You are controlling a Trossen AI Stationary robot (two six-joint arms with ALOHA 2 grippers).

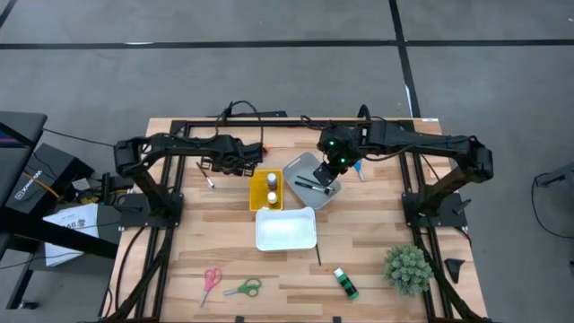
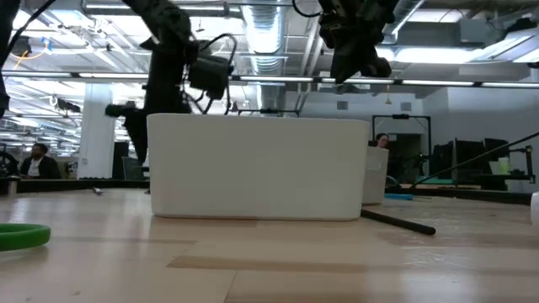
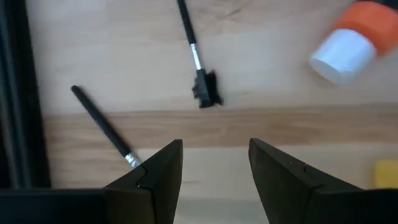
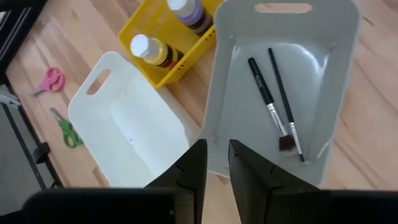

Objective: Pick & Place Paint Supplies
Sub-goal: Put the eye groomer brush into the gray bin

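My left gripper [image 3: 214, 155] stands open, pointing down over the bare wood at the table's far left [image 1: 235, 166]. Ahead of it lie two dark paintbrushes [image 3: 194, 55] [image 3: 102, 127] and an orange bottle [image 3: 351, 38] on its side. My right gripper [image 4: 216, 155] hangs above the grey tray [image 4: 323, 93], its fingers a narrow gap apart with nothing between them. Two paintbrushes [image 4: 266, 93] lie flat in that tray. A yellow bin [image 4: 140, 28] holds a yellow bottle [image 4: 152, 51] and a purple bottle [image 4: 189, 12].
An empty white bin [image 1: 285, 229] stands mid-table, near the yellow bin [image 1: 266, 189]. Pink scissors [image 1: 211, 280], green scissors [image 1: 244, 288], a green bottle [image 1: 346, 283] and a loose brush [image 1: 317, 255] lie toward the near edge. A fuzzy green plant [image 1: 408, 267] stands near right.
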